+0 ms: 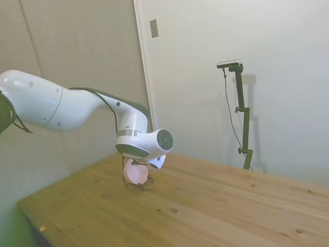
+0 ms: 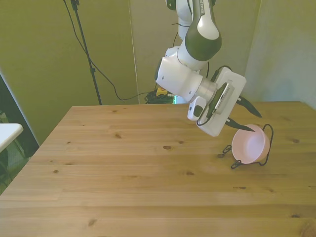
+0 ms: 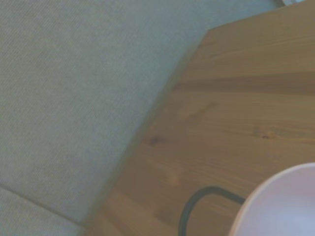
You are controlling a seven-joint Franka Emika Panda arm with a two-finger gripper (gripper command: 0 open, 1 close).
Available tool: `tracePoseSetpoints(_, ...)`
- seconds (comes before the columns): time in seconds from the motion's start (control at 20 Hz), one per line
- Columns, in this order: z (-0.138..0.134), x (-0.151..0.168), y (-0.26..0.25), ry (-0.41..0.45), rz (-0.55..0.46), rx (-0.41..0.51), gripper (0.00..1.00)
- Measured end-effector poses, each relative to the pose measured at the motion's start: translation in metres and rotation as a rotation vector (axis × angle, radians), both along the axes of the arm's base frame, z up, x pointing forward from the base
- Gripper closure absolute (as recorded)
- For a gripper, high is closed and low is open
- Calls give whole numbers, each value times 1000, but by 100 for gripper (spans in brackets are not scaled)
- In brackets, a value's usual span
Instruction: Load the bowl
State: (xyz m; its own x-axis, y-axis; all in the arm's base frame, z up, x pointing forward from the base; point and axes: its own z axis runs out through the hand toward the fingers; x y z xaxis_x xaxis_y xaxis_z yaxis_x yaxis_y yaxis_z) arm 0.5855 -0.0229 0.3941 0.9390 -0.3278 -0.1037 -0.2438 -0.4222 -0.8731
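The bowl (image 1: pixel 135 173) is seen in the side view as a pale-pink disc standing on edge on the wooden table (image 1: pixel 205 211), held up in a thin black wire rack (image 1: pixel 141 186) whose small feet rest on the boards. The white arm (image 1: pixel 61 105) reaches in from the left and its wrist housing hangs directly above the bowl, hiding the gripper; from this view it cannot be told whether the fingers are parted. In the front view the bowl (image 2: pixel 249 144) is found toward the front view's right, tilted up with its hollow facing the front view's left, cradled by the wire rack (image 2: pixel 266 143), a loop of which rises behind the rim. The gripper (image 2: pixel 247 116) is angled down toward the bowl, and 2 dark fingers (image 2: pixel 251 107) are seen spread apart: 1 passes above the bowl, the other ends at its upper rim, where contact cannot be judged. The hand is noted as open and nothing is gripped. The table (image 2: pixel 123 177) is otherwise bare boards with knots. In the wrist view, blurred, a curve of the pink bowl (image 3: pixel 283 204) is seen, with a dark bend of rack wire (image 3: pixel 197 199) beside it on the wood (image 3: pixel 236 98), and a pale wall beyond the table's edge.
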Motion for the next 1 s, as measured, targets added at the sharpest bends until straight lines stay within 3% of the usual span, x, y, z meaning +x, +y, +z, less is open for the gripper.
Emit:
tracePoseSetpoints(0.45, 87, -37, -16, 110, -74, -139, 0)
tracePoseSetpoints(0.7, 122, -75, -10, 251, -168, -321, 0)
tracePoseSetpoints(1.0, 134, -119, -24, 334, -327, -592, 0)
